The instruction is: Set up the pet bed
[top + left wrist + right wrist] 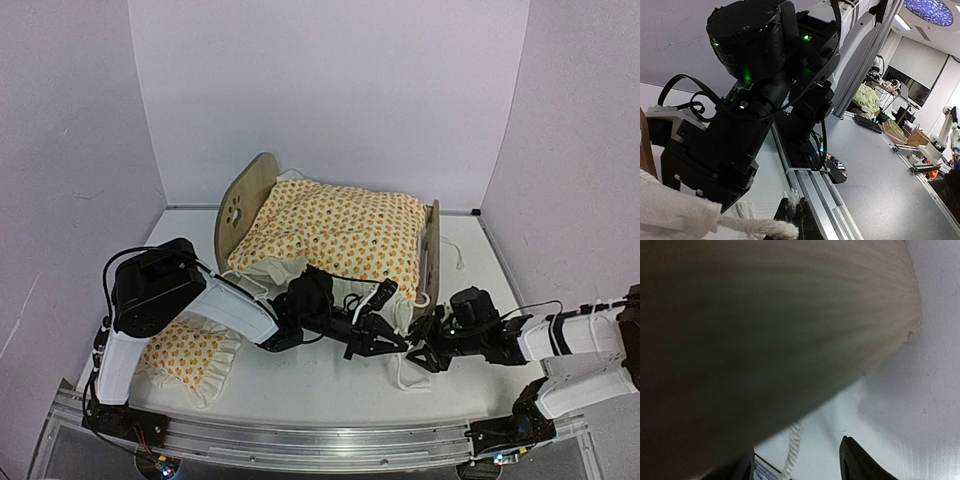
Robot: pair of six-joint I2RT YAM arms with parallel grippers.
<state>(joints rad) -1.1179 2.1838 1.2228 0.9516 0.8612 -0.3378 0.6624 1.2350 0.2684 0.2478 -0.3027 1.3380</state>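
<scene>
Left gripper point(378, 338) is clenched right down, fingertips together, and in its own camera a twisted white cord point(755, 227) runs sideways to the dark tips. I honestly can't tell if it's actually pinched. The right gripper point(425, 355) sits just beside it, its two dark pointed fingers point(856, 460) apart with nothing between them, and a blurry pale wood panel point(790, 330) with straight grain looms over them. Both grippers are over the white table point(300, 390) at the near side of the pet bed point(433, 240). The bed stands mid-table toward the back, with its rounded plywood headboard point(255, 185) on the left and the low footboard point(431, 265) on the right. A puffy orange-dotted blanket point(340, 230) with a white ruffled edge covers the top. A matching little ruffled pillow point(185, 355) lies flat by the left arm's base.
</scene>
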